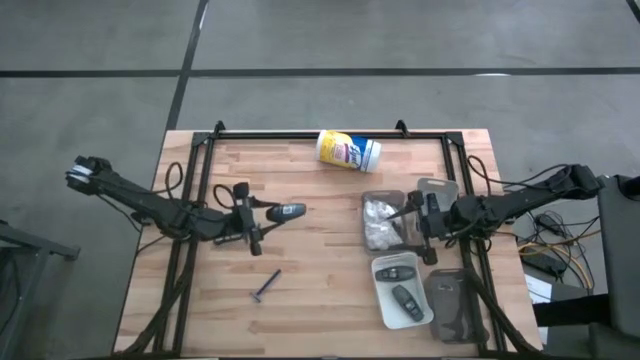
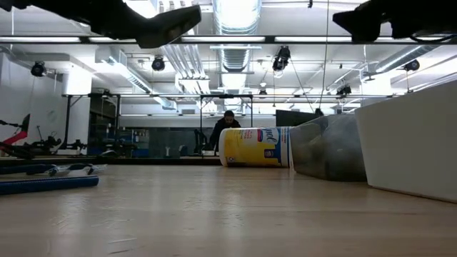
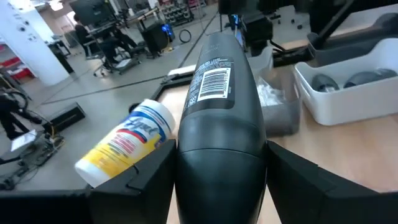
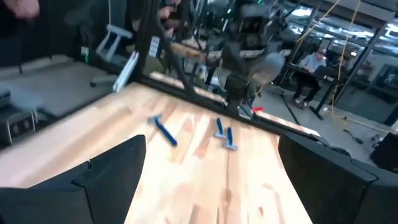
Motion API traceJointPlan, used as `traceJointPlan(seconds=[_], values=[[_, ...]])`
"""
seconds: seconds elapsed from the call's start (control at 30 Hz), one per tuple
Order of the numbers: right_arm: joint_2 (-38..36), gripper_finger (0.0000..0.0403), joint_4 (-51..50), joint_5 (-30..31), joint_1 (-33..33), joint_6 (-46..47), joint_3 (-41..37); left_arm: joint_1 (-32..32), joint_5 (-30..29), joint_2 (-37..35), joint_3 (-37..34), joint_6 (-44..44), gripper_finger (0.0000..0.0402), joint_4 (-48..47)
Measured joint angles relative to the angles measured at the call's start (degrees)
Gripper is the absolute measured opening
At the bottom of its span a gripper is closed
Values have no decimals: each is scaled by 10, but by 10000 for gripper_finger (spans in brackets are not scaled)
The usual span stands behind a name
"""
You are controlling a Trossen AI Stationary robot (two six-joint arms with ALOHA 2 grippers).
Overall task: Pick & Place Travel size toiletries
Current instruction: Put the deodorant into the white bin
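Currently the carrying step looks to be in hand: the left hand (image 1: 268,215) hangs over the middle of the tabletop (image 1: 320,300), nearer its left edge, closed on a dark grey tube (image 3: 219,112) with a pale barcode label, one finger (image 3: 134,183) pressed to each flank in its wrist view. The tube points toward the clear trays (image 1: 400,290) by the right edge, where one tray already carries two similar dark tubes (image 1: 402,284) and another a heap of white packets (image 1: 378,220). My guess is the next move calls for a handover at mid-table, the right hand taking the tube from the left. The right hand (image 1: 418,222) waits over the trays, its fingers spread wide and gripping nothing. A slim dark stick (image 1: 266,285) lies loose near the front edge, and a yellow-and-white canister (image 1: 348,151) lies on its side by the back edge.
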Motion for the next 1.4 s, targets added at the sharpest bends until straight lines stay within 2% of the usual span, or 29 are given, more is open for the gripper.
traceJointPlan(seconds=[0.17,0.27,0.53,0.8,0.93,1.17,1.33,1.4], values=[[29,364,2,-1,0,-7,-3,13,26,5,6,3,221,-7],[61,364,35,-1,0,31,-1,15,51,9,5,3,221,-9],[189,364,140,-1,0,113,5,16,65,53,4,-5,222,-7],[346,364,330,-3,0,241,37,16,80,147,4,-21,222,90],[397,364,335,-1,-3,173,72,15,91,185,18,-19,222,104],[462,364,330,2,-7,131,146,15,102,225,48,-20,222,103],[506,364,264,4,-7,20,197,14,122,256,71,-20,222,102],[525,364,244,23,-7,-19,222,14,123,262,77,-22,222,101]])
